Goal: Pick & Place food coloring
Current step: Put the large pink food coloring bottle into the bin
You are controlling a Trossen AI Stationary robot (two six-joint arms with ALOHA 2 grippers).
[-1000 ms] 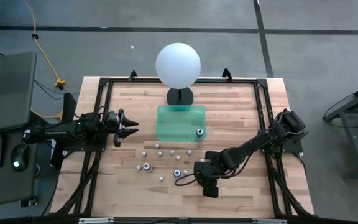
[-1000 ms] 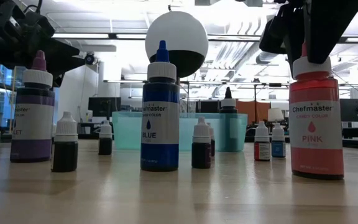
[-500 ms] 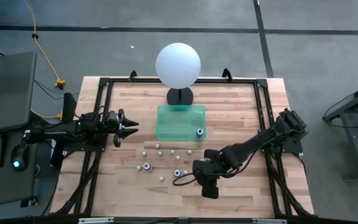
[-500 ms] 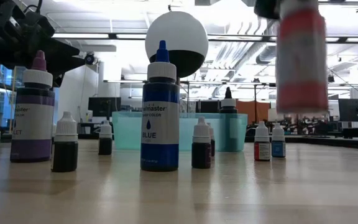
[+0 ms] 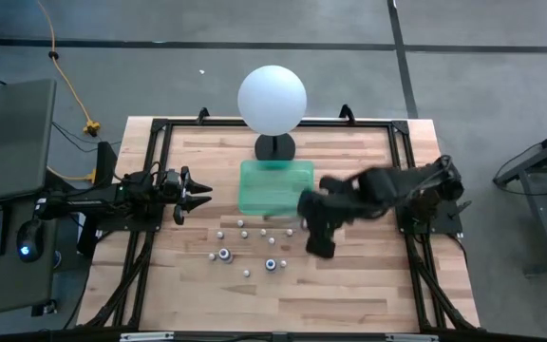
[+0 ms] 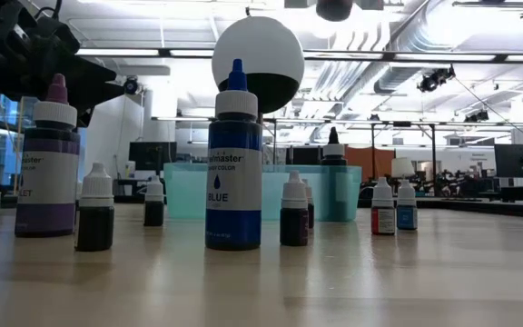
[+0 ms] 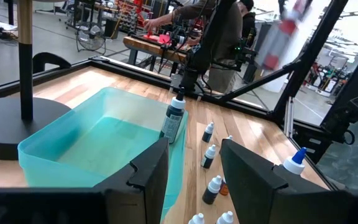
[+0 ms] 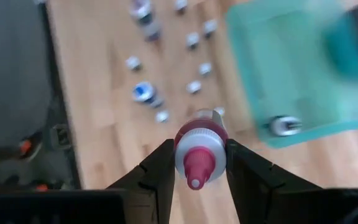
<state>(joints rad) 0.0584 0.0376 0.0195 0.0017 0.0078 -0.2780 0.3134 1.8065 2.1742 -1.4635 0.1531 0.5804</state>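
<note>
My right gripper (image 5: 319,239) hangs high above the table just near of the teal tray (image 5: 275,186), shut on a pink food coloring bottle (image 8: 199,155) with a white cap; the same pink bottle (image 7: 278,37) shows blurred in the left wrist view. A blue bottle (image 6: 234,163), a violet bottle (image 6: 48,163) and several tiny bottles (image 5: 245,228) stand upright on the wood. One bottle (image 5: 306,201) stands in the tray. My left gripper (image 5: 202,193) waits open at the table's left, with nothing between its fingers (image 7: 148,168). My right gripper pinches the pink bottle at its white cap (image 8: 182,149) between its two fingers (image 8: 157,165). The fingers slant down from above. The bottle is lifted clear of the table, its pink tip toward the wrist and its body below the fingers.
A big white sphere (image 5: 272,100) on a black stand (image 5: 274,146) rises behind the tray at the far edge. A black frame (image 5: 160,128) runs round the table. Bare wood lies at the near right (image 5: 368,294).
My right gripper has risen steeply with the pink bottle, lifting it off the wood and out of the low view. It has also gone toward the far edge, to the near rim of the teal tray, and tipped more steeply downward.
</note>
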